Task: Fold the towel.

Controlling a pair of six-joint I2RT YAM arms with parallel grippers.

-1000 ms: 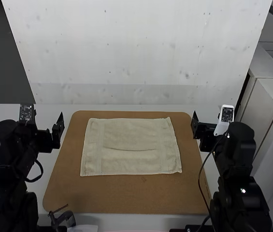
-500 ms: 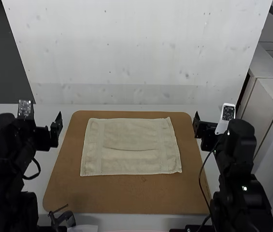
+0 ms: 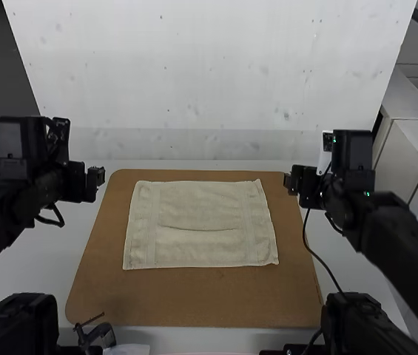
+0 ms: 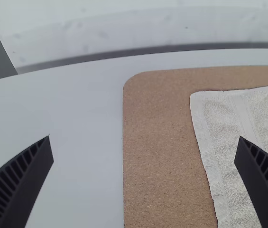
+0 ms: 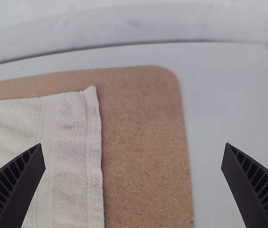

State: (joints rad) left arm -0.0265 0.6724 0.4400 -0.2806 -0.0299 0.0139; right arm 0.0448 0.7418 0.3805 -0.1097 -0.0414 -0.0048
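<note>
Towel (image 3: 201, 248) apart from wide-open fingers (image 3: 98, 176).

Pale towel (image 5: 69, 166) flat on brown board (image 5: 143, 142)
I see my black fingers (image 5: 15, 183) wide apart, white worktop (image 5: 219, 95) right of the board.

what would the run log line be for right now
towel: spread on brown board | left gripper: open, empty | right gripper: open, empty
</note>
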